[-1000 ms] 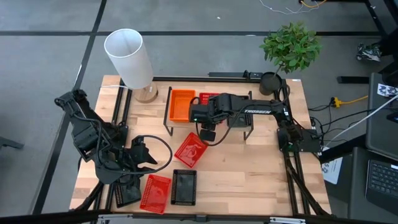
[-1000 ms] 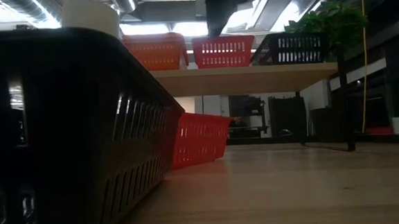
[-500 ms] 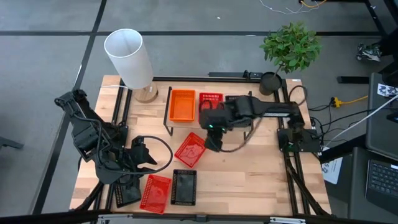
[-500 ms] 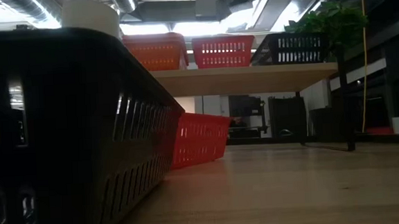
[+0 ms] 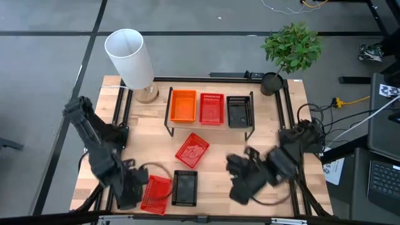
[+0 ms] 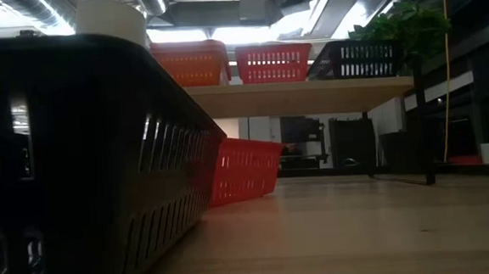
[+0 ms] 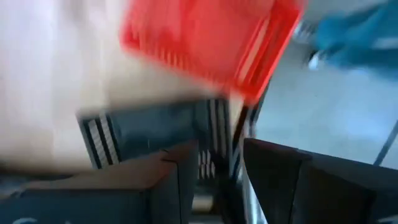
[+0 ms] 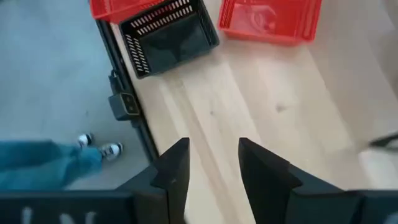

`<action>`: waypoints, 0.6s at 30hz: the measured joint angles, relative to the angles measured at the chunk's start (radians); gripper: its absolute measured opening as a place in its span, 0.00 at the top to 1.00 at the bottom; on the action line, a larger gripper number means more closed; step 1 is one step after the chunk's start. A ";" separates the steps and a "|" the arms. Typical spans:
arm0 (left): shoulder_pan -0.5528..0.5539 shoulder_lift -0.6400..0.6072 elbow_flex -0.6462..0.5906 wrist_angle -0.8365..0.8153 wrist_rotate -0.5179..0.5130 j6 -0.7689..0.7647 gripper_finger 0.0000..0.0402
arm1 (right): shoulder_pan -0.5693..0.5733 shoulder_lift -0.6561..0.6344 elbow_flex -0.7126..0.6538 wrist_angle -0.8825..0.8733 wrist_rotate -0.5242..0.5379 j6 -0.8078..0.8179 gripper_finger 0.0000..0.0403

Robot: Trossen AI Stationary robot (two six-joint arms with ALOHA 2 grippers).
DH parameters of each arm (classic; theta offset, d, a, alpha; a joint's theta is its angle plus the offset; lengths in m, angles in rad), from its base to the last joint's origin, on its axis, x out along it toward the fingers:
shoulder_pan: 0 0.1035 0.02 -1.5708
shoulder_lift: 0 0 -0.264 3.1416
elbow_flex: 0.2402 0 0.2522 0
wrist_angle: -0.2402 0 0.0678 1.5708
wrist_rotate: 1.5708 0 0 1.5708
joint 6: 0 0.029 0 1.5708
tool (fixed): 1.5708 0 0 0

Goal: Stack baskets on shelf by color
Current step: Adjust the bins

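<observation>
On the shelf [image 5: 209, 128] stand an orange basket [image 5: 183, 106], a red basket [image 5: 211, 109] and a black basket [image 5: 239, 111], side by side. Another red basket [image 5: 192, 150] lies on the tabletop in front of the shelf. At the near left sit a red basket [image 5: 155, 192] and a black basket [image 5: 184, 187]. My left gripper [image 5: 129, 190] hangs open over a further black basket [image 7: 149, 134] at the near-left corner, which it mostly hides from above. My right gripper [image 5: 240, 182] is open over bare wood at the near right.
A white lamp [image 5: 131, 59] stands at the far left and a potted plant [image 5: 290, 47] at the far right corner. A person's legs and shoes [image 8: 56, 158] show on the floor beyond the near edge. Bare wood [image 5: 219, 165] lies between shelf and near edge.
My right gripper has swung away from the shelf toward the table's near right and turned, uncovering the red and black baskets on the shelf. My left gripper has dropped and tipped down toward the black basket at the near-left corner.
</observation>
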 joint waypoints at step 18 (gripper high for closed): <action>0.044 0.236 -0.172 0.280 -0.007 -0.022 0.70 | 0.217 0.000 -0.053 0.009 0.083 0.436 0.66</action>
